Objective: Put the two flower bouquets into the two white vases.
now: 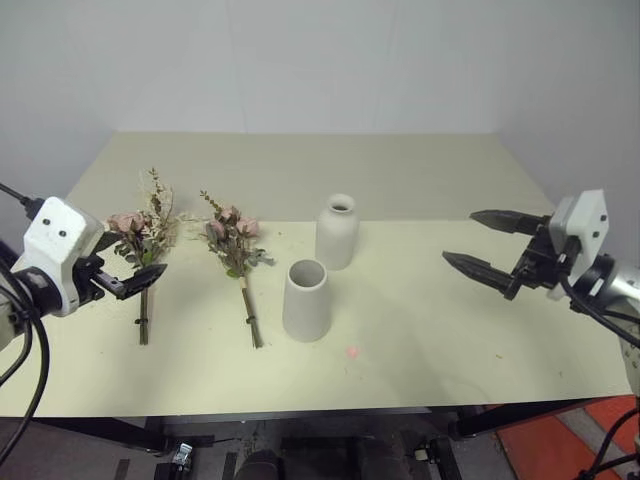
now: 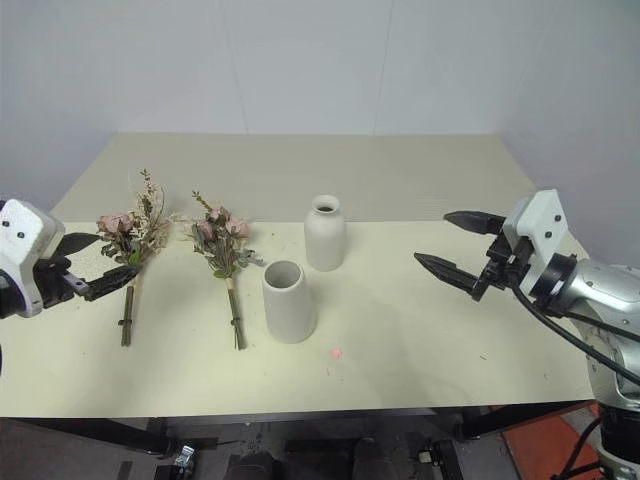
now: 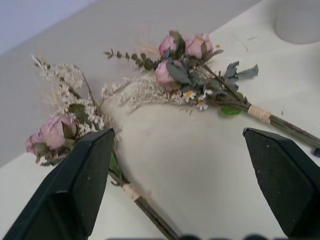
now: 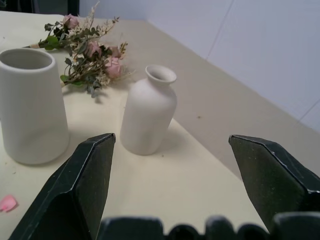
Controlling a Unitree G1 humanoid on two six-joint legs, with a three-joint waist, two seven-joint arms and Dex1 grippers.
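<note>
Both bouquets [image 1: 145, 245] [image 1: 236, 255] lie flat at nine o'clock of the vases [image 1: 306, 300] [image 1: 337, 231]; left tool [image 1: 130, 262] and right tool [image 1: 484, 242] released, empty.

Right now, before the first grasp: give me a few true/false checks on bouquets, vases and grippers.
1. Both bouquets lie flat on the table. True: the left bouquet and the right bouquet lie side by side with their stems towards the robot.
2. One bouquet is already in the cone vase. False: its wide mouth is empty.
3. The bottle vase stands upright, behind the cone vase and slightly to its right. True.
4. The left gripper is shut on a stem. False: it is open, hovering by the left bouquet and holding nothing.
5. The right gripper is open and empty. True: it is off to the right of both vases.
6. The cone vase has tipped over. False: it stands upright.
</note>
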